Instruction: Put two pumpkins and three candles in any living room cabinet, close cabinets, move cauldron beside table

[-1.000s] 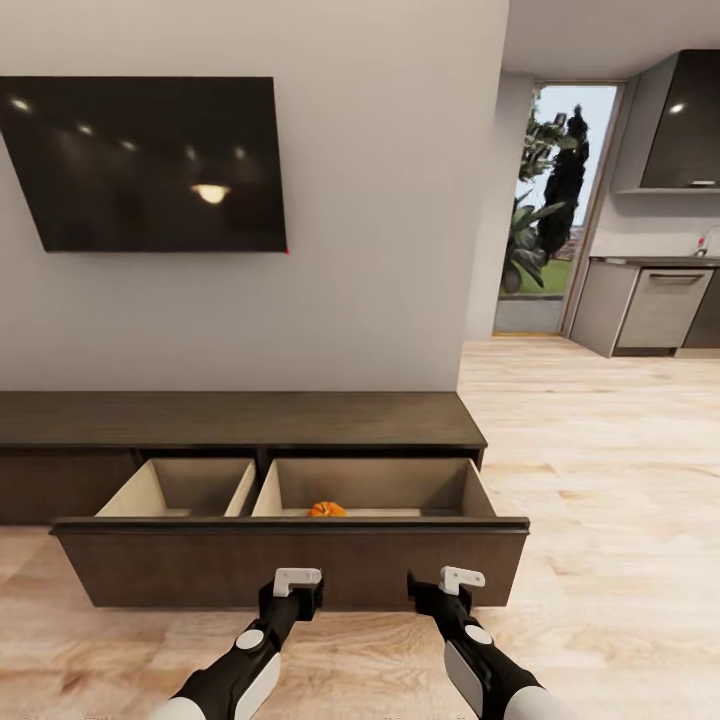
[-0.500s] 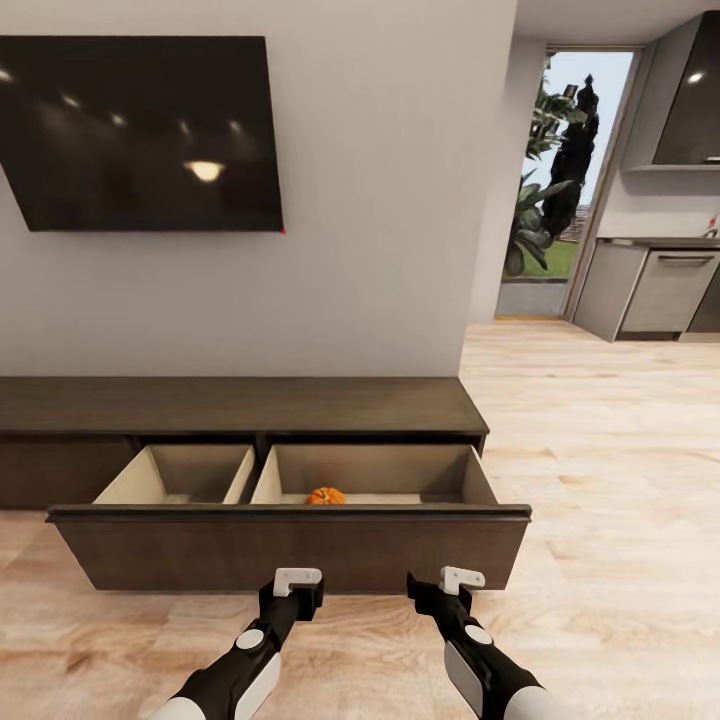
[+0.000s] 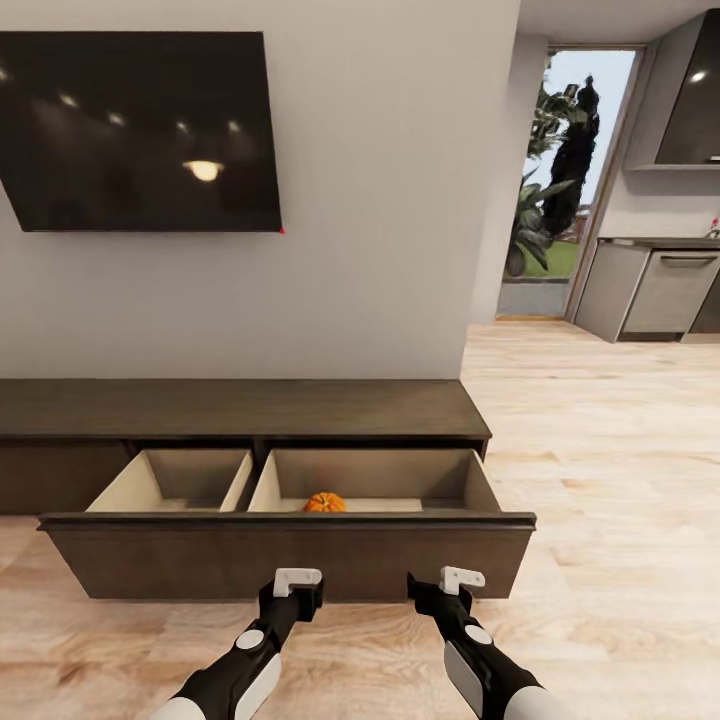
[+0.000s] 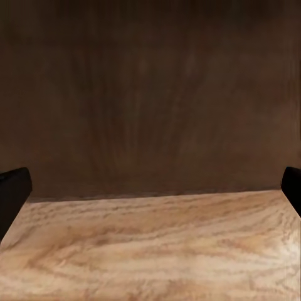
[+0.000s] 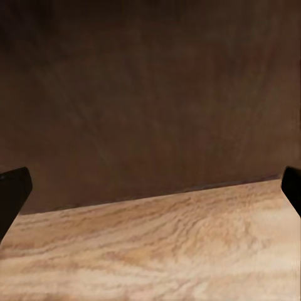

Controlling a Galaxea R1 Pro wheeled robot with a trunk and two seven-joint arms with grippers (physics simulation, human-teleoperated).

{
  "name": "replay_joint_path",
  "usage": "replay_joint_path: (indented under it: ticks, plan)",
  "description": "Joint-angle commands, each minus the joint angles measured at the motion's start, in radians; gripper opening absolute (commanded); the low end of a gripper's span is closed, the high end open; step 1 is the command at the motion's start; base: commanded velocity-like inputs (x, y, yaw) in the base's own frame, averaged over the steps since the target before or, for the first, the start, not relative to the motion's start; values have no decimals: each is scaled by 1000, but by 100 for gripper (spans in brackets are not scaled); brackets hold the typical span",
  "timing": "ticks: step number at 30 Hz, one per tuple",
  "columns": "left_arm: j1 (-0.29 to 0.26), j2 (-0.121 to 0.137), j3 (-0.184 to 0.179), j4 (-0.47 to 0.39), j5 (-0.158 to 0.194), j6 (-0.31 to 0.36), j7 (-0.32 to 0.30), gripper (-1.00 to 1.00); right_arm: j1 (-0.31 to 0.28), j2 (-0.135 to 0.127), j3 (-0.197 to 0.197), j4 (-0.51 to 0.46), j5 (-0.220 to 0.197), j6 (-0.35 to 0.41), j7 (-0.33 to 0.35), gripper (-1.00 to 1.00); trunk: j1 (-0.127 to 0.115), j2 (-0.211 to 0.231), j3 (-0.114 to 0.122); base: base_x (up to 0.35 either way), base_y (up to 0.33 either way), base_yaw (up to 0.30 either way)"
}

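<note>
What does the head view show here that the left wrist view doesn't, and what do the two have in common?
Head view alone: one pumpkin lying in the right compartment of the open drawer, the cabinet top, the wall TV, the kitchen doorway, and the right gripper with its arm. Left wrist view alone: a close look at the wood grain, framed by the left gripper with its dark fingertips spread wide. Both share: the dark drawer front and the pale wooden floor below it.

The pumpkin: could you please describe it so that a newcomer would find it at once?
Below the wall-mounted television runs a long dark-brown cabinet with its wide drawer pulled open. The pumpkin sits in the drawer's right-hand compartment, near the front panel; it is the only orange thing there.
</note>
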Motion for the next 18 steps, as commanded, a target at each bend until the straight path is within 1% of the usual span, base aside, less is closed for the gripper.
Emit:
replay_joint_path:
  ticks: [1, 5, 12, 18]
  plan:
    - [-1, 1, -9, 1, 5, -4, 8, 100, 0, 0, 4, 1, -7, -4, -4, 100, 0, 0, -1, 50, 0, 0]
    - [-1, 1, -9, 3, 5, -4, 8, 100, -1, 0, 4, 1, -7, -4, -4, 100, 0, 0, -1, 124, 0, 0]
    - [-1, 1, -9, 7, 5, -4, 8, 100, -1, 0, 4, 1, -7, -4, -4, 100, 0, 0, -1, 247, 0, 0]
    - [-1, 1, -10, 7, 5, -4, 8, 100, -1, 0, 3, 1, -7, -4, -4, 100, 0, 0, -1, 57, 0, 0]
